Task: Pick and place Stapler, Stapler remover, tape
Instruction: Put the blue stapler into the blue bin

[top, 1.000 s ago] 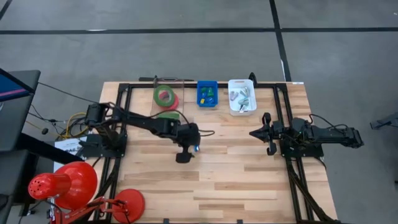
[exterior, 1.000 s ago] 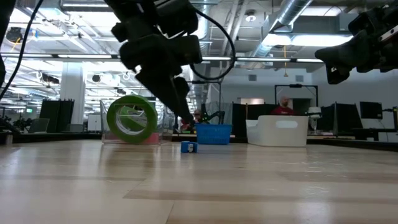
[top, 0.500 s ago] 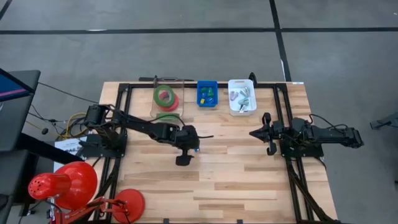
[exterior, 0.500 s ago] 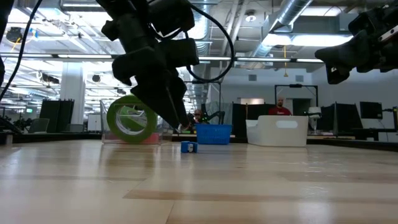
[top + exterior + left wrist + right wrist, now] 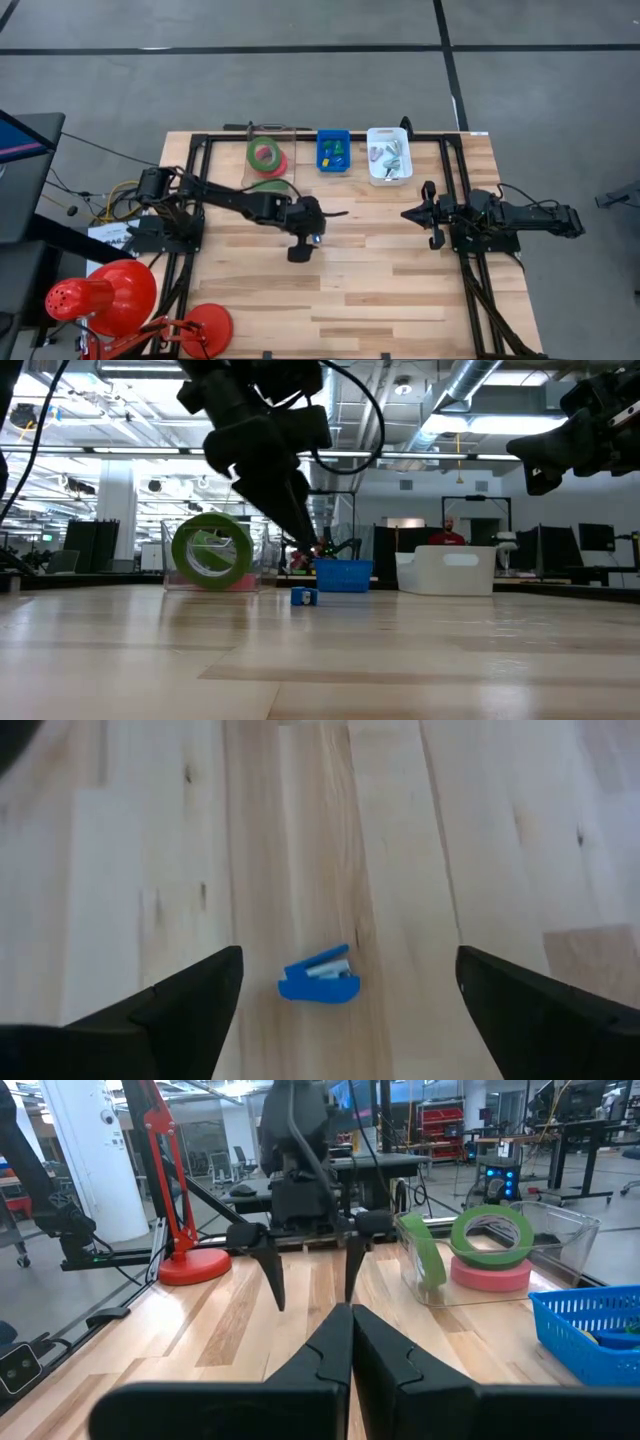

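Now the left pincer [image 5: 340, 1010], fingers spread wide, hangs over the small blue plastic stapler [image 5: 320, 979] on the wooden bench [image 5: 400, 280], near its centre, towards 9 o'clock from the shut, waiting right pincer [image 5: 408, 214], so the pick step is in hand and, I judge, the next move is a straight descent and a closing on it.

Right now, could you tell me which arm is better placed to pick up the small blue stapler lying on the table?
The left. Its open gripper hangs directly over the blue stapler, fingers either side. The right gripper waits shut at the table's right side.
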